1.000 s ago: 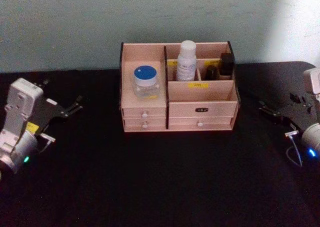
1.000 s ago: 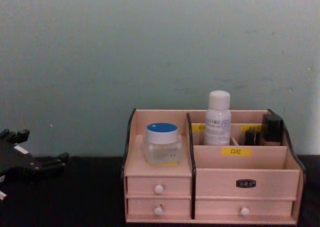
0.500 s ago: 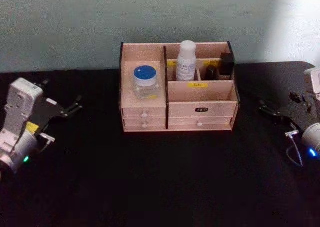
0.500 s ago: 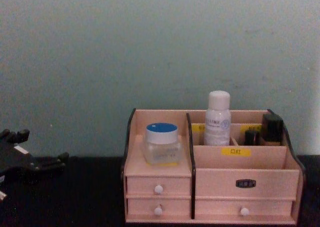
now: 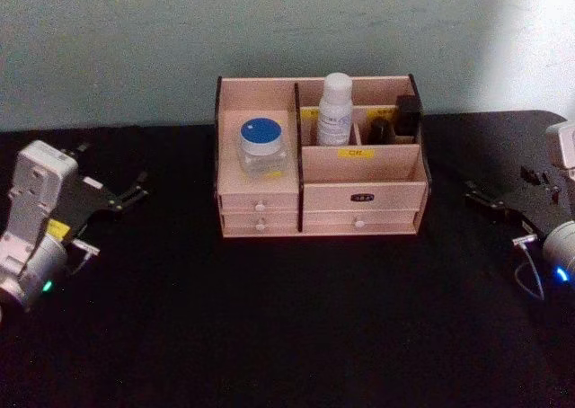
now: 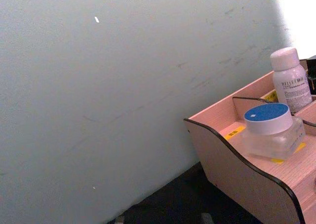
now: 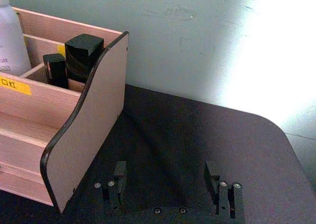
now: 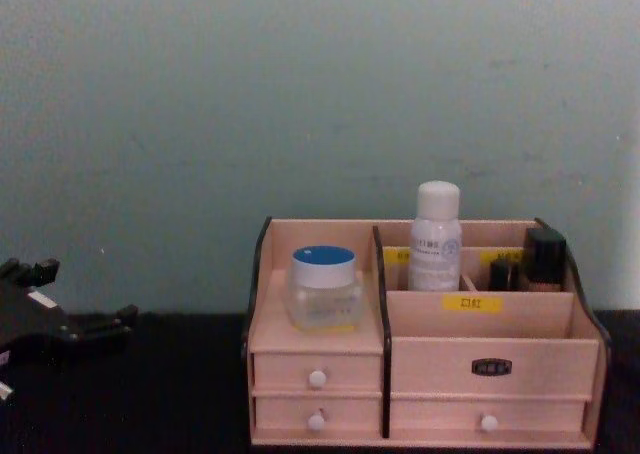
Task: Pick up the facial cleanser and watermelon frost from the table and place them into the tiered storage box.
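Resting empty with fingers spread, right hand (image 7: 170, 184) beside tiered storage box (image 7: 79, 150), left hand (image 5: 126, 195) likewise open, empty

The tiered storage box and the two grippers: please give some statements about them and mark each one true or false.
1. A blue-lidded jar stands on the left part of the tiered storage box. True.
2. The white bottle lies on the table. False: it stands upright in a rear compartment.
3. The left gripper holds the jar. False: it is open and empty, left of the box.
4. The right gripper is open, right of the box. True.
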You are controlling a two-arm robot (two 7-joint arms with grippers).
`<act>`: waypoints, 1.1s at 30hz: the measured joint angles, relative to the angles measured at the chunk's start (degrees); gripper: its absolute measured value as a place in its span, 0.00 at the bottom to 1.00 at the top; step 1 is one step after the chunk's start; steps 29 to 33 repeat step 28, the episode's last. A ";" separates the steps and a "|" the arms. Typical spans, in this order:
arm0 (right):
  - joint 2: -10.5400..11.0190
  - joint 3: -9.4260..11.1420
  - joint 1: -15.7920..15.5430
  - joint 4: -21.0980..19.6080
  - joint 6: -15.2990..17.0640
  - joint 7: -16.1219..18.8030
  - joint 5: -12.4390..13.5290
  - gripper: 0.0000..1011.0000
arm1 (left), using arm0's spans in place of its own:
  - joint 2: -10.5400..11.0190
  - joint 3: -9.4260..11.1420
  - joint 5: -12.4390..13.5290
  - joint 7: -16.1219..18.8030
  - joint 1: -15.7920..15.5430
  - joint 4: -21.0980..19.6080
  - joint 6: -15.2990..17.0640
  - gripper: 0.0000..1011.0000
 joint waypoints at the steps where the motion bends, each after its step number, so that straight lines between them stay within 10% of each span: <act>1: 0.01 0.00 0.00 0.00 0.00 0.00 0.00 0.99 | 0.00 0.01 0.00 0.00 0.00 0.00 0.00 0.99; 33: 0.05 0.00 0.00 -0.05 0.05 0.06 0.08 0.99 | 0.00 0.00 0.00 0.00 0.00 0.00 0.00 0.99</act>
